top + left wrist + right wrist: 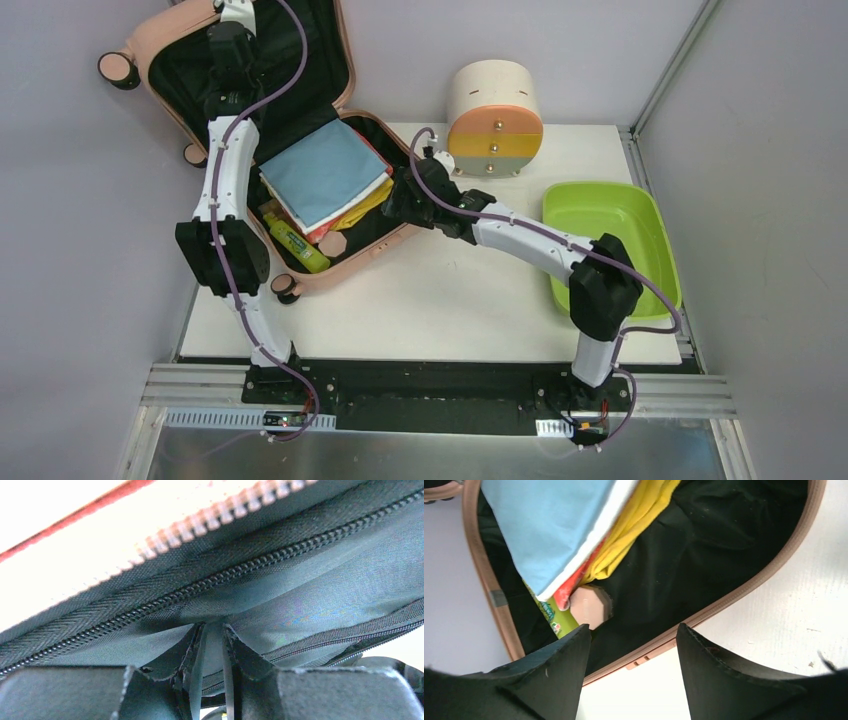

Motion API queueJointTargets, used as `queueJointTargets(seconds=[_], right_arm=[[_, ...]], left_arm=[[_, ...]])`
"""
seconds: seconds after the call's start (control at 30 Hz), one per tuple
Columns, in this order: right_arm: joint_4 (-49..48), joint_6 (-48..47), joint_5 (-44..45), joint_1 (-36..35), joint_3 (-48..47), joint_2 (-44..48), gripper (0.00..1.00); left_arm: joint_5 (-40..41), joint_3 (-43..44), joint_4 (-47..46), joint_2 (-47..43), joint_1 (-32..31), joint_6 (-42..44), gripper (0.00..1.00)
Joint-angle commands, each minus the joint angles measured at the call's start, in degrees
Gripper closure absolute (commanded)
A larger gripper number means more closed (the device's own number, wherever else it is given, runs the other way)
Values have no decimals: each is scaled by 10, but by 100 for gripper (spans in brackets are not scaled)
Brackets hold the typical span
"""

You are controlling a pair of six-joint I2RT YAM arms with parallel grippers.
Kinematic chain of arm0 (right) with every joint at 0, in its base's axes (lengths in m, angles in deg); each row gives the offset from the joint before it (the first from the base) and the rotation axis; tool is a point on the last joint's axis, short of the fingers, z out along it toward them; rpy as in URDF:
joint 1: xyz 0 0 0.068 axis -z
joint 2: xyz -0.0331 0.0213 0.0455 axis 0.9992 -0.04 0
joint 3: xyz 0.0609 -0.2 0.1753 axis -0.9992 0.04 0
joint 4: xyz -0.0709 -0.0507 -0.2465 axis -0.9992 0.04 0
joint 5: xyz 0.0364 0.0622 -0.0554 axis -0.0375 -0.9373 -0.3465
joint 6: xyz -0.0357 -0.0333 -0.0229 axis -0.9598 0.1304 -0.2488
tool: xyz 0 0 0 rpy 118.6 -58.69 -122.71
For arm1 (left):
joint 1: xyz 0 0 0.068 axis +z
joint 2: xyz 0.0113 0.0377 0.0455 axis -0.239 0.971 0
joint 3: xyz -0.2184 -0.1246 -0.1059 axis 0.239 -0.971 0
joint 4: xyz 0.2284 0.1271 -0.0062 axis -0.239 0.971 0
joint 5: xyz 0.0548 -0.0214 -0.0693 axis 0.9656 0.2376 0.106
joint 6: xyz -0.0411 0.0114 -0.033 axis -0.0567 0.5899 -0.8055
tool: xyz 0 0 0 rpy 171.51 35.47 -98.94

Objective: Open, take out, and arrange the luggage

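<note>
Your luggage (160, 45) lies open at the white table's (450, 295) far-left corner, grey walls around. Left gripper (212, 630) pinches lining (325, 595); right gripper (631, 630) jaws spread.

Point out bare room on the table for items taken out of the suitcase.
Bare table lies in front, between suitcase and tray, partly under the right arm. The tray is empty; a strip is open behind it, right of the drawers. The suitcase base is packed: clothes, bottle.
</note>
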Motion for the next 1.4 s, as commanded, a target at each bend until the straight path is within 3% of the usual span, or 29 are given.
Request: queueJointTargets(seconds=[0.0, 0.27, 0.53, 0.67, 0.8, 0.97, 1.37], right_arm=[[18, 18, 20, -3, -41, -6, 33], [23, 25, 33, -7, -31, -10, 33], [151, 183, 124, -30, -144, -85, 32], [207, 289, 167, -41, -154, -91, 33], [256, 332, 193, -44, -160, -77, 34], [427, 461, 194, -49, -228, -81, 35], [351, 485, 179, -40, -205, -149, 39]], left_arm=[[13, 25, -28, -3, 1, 12, 78], [57, 119, -27, 71, 23, -18, 77], [40, 91, -27, 87, 25, -13, 78], [31, 74, -27, 79, 34, -30, 78], [16, 65, -27, 69, 34, -40, 78], [9, 50, -28, 55, 34, -52, 78], [5, 25, -28, 43, 34, -56, 78]])
